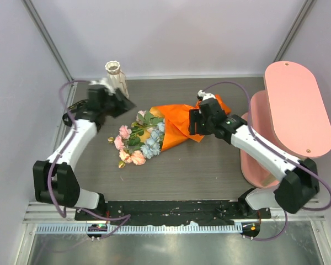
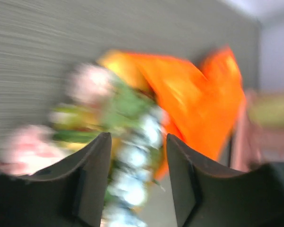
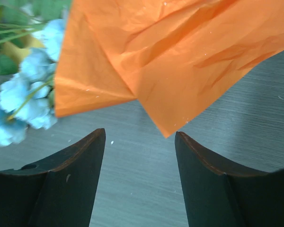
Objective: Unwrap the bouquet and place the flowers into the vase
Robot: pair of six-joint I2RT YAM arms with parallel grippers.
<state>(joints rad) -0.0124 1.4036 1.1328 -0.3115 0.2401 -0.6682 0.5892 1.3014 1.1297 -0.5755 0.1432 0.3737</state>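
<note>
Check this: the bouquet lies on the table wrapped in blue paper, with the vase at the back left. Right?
No: the paper is orange, not blue, as the top view shows. The bouquet does lie on the table, vase at the back left.

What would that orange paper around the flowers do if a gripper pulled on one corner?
Probably floppy: the orange paper shows creases and folds, so a pulled corner would likely bend and lift rather than move the whole sheet. It looks thin, so it may tear if tugged hard. The flowers stick out of it, so they might drag along.
</note>
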